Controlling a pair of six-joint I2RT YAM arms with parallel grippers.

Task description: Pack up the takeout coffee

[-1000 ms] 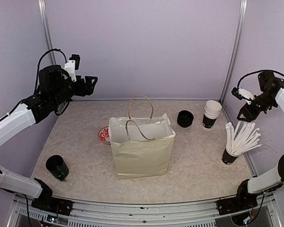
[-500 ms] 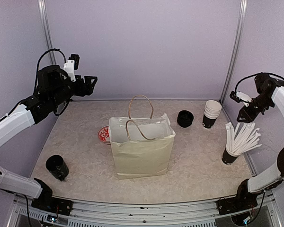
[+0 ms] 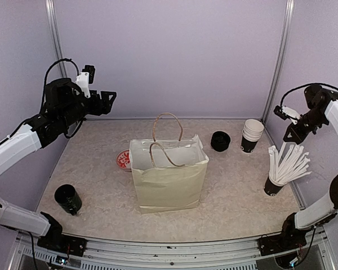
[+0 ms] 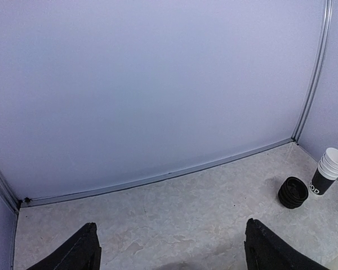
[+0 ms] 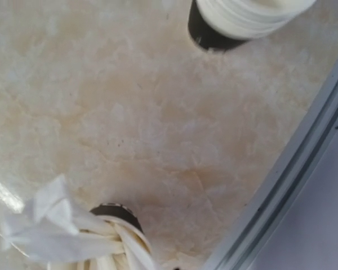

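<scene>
**Cup care: light paper, easy to crush, keep it upright**

Your left pincer (image 3: pixel 106 100) hangs high at 10 o'clock of the tabletop (image 3: pixel 236 197). Its fingers are spread wide with nothing between them, and its wrist view shows wall and bare tabletop ahead, with the black lids and nested cups at the right.

The takeout cup (image 3: pixel 67 199) stands upright at 8 o'clock, alone and well apart from everything else. Its top reads dark, so a lid may be on, but it is too small to be sure.

Expect the cup to be light and thin-walled, so a hard squeeze would likely dent it. If there is liquid inside, it would be top-heavy and would spill when tilted. The coated side may also be a little slippery. Take it across the body, high up just under the rim, where the rolled edge stiffens the wall, and close gently.

A small red round thing (image 3: pixel 123 160) lies just beside the paper bag (image 3: pixel 169 180), at its 9 o'clock. The bag stands open at the centre, and it looks soft. Its looped handles arch over the mouth, so you should lower the cup straight down between them.

At the bag's 1 o'clock sit black lids (image 3: pixel 220 141), with the nested stack of cups (image 3: pixel 251 135) at 2 o'clock and the cup of white sticks (image 3: pixel 281 174) at 3 o'clock. Leave all of those alone.

Your right pincer (image 3: pixel 293 134) hovers above those last two, pressed together. It holds the end of one white stick.
</scene>
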